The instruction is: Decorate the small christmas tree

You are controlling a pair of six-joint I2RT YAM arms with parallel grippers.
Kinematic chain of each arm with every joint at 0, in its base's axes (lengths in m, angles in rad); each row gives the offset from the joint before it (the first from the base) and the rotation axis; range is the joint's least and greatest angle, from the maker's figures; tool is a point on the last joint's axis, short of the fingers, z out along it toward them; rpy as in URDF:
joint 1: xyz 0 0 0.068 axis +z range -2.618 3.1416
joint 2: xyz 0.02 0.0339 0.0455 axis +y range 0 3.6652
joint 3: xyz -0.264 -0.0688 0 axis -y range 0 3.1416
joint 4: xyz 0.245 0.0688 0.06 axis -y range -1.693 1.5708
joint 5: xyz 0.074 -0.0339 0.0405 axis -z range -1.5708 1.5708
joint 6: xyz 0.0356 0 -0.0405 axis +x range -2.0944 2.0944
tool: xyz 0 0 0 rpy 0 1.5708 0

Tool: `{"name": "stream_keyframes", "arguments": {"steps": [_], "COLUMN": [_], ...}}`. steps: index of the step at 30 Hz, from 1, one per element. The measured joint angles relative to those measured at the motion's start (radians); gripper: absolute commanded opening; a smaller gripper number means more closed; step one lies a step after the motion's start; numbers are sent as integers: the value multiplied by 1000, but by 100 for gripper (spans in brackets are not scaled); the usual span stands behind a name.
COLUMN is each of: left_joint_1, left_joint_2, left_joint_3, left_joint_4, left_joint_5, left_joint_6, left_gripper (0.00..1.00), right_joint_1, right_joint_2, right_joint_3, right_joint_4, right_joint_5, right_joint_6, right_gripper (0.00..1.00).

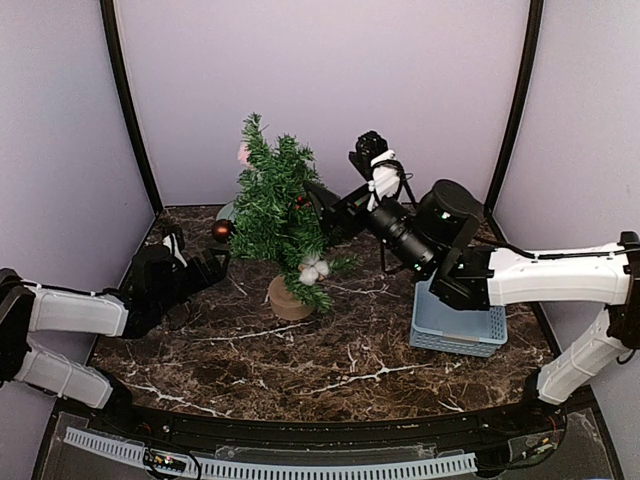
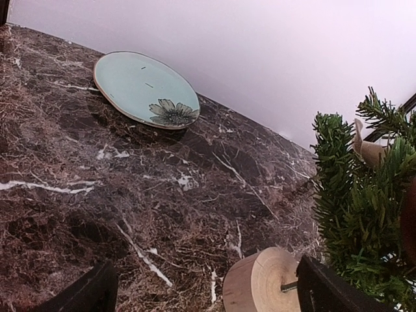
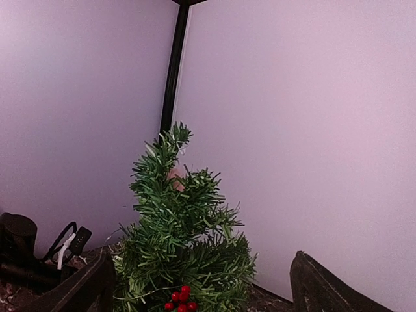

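1. Two pairs of jaws stand wide, grasping nothing: left gripper (image 2: 205, 289) beside the wooden stump (image 2: 260, 283), right gripper (image 3: 205, 286) facing the small christmas tree (image 1: 275, 205).
2. Tree stands upright on the marble table (image 1: 350, 360), bearing red berries (image 3: 181, 296).

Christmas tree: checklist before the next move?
1. The right gripper open, nothing held: ok.
2. The left gripper open, nothing held: ok.
3. The small christmas tree standing on its stump: ok.
4. The red berries lodged among the branches: ok.
5. Ornaments left in the blue basket: cannot tell, the right arm covers most of it.
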Motion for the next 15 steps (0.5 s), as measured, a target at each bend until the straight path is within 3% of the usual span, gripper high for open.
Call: {"name": "stream_keyframes", "arguments": {"steps": [10,15], "left_joint_1": [98,141], "left_joint_2": [-98,-126], "left_joint_3": [63,93], "left_joint_4": [-315,-463], "left_joint_5": [67,110], "left_joint_6": [-19,-28], "left_gripper": [99,99], "right_joint_1": [-24,-150], "right_joint_2": [-227,-366], "right_joint_3": [-69,-105], "right_joint_4": [-205,-422], "right_joint_5": [76,106], "right_joint_6": [109,259], "right_gripper": [98,98]}}
